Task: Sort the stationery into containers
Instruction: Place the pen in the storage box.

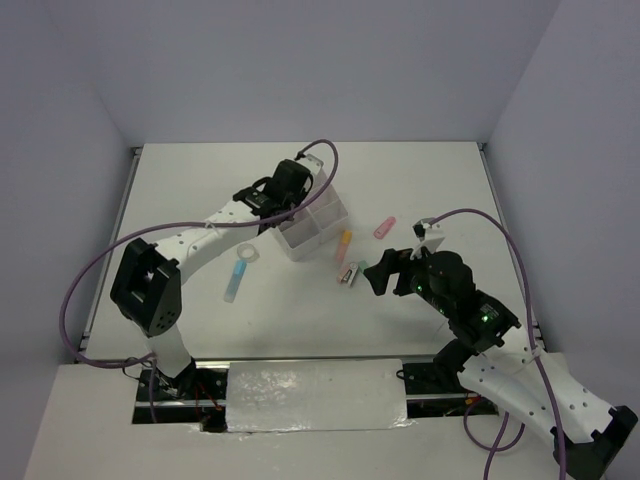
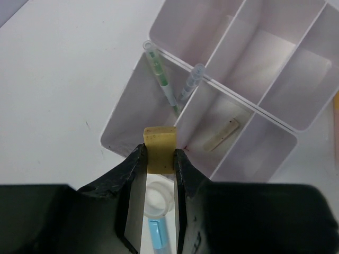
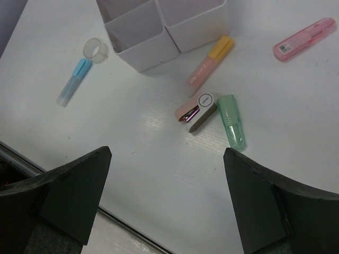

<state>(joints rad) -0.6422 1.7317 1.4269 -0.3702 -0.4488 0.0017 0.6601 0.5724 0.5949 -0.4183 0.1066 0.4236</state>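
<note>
Left gripper [image 2: 160, 161] clamped on tan rectangular eraser block [image 2: 160, 140], over the near rim of the white square plastic six-compartment organiser [image 2: 130, 100], which sits mid-tabletop [image 1: 430, 180] toward the far edge. Thin green pen [image 2: 159, 71] and thin grey-blue pen [image 2: 189, 84] lean inside the organiser. Right gripper [image 3: 167, 196] has jaws wide apart, holding nothing, above green highlighter [image 3: 232, 121] and pink-white stapler-like piece [image 3: 196, 112]. Orange-capped pink marker [image 3: 209, 64] lies just beside the organiser. Blue marker [image 3: 74, 82] and clear tape ring [image 3: 95, 48] lie on the organiser's left-edge side.

The left gripper [image 2: 159, 157] pinches a tan eraser [image 2: 159, 141] at the near edge of the white organiser [image 2: 249, 103]. Two thin pens [image 2: 161, 76] lean in one compartment.
</note>
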